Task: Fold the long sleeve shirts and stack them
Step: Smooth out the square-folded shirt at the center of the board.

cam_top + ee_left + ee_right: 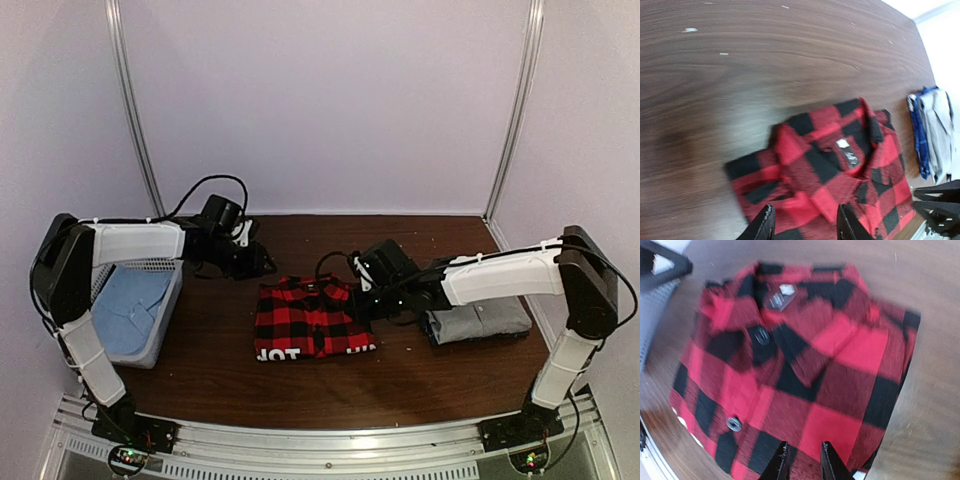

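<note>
On the wooden table (400,385), the folded red-and-black buffalo-check flannel (312,318) lies mid-table, white letters on its near black band. The folded grey shirt (490,318) lies just right of it. Left gripper (805,227) gapes wide, right gripper (802,462) is narrowly parted, the 2 empty.

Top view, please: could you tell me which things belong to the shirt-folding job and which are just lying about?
Part of the job:
- red-and-black flannel shirt, folded at the table's centre
- grey shirt, folded on the right

Also part of the job:
- basket on the left
- blue cloth inside it
</note>
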Controlling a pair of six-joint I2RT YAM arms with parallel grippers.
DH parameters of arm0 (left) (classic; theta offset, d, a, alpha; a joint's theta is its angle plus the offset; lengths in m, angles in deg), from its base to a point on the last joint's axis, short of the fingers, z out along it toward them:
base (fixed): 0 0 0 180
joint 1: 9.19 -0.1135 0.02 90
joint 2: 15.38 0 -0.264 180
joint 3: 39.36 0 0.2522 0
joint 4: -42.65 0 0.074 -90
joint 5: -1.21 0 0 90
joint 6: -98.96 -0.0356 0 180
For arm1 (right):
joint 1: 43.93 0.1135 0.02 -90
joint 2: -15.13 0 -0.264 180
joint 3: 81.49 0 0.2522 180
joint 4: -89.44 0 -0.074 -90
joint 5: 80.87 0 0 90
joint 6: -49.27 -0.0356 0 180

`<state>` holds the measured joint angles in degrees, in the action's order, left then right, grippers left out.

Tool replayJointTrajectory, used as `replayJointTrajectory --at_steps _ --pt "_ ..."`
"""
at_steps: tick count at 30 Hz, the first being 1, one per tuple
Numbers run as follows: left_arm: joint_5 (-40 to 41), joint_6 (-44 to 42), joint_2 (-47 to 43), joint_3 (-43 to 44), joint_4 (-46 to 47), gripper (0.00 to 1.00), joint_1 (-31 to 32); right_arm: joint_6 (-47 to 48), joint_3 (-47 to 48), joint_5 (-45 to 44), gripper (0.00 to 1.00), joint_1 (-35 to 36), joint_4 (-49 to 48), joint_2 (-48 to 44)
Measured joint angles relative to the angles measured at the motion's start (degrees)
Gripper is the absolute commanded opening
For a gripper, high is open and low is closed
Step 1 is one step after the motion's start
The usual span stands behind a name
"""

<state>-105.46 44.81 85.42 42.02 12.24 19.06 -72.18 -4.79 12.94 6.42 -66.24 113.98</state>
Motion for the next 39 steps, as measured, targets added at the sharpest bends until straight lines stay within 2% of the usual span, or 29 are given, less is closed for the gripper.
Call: replayJointTrajectory --at_steps 10,16,23,29,34,39 --pt "-8.1 0.7 12.2 3.5 3.1 0.40 6.6 -8.0 -13.6 0.2 0.23 3.7 -7.4 0.7" --pt "-10.7 1.4 16.5 7.1 4.7 0.41 6.9 -9.4 -14.1 0.1 0.25 4.1 -8.5 0.5" --pt "-9.6 1.6 17.4 8.7 4.5 0.40 7.1 -8.6 -9.6 -1.5 0.36 4.5 -2.4 -3.9" --pt "-6.6 1.6 13.1 7.8 3.0 0.41 7.1 -5.9 0.3 -2.6 0.36 3.7 -1.2 -3.8" --pt "-6.2 2.6 1.8 0.9 3.9 0.41 6.7 -4.0 6.1 -0.2 0.35 1.0 -3.0 1.3" --pt "-7.6 3.7 -4.5 -7.1 5.4 0.41 5.8 -3.5 6.4 5.3 0.34 -5.0 -6.6 7.3"
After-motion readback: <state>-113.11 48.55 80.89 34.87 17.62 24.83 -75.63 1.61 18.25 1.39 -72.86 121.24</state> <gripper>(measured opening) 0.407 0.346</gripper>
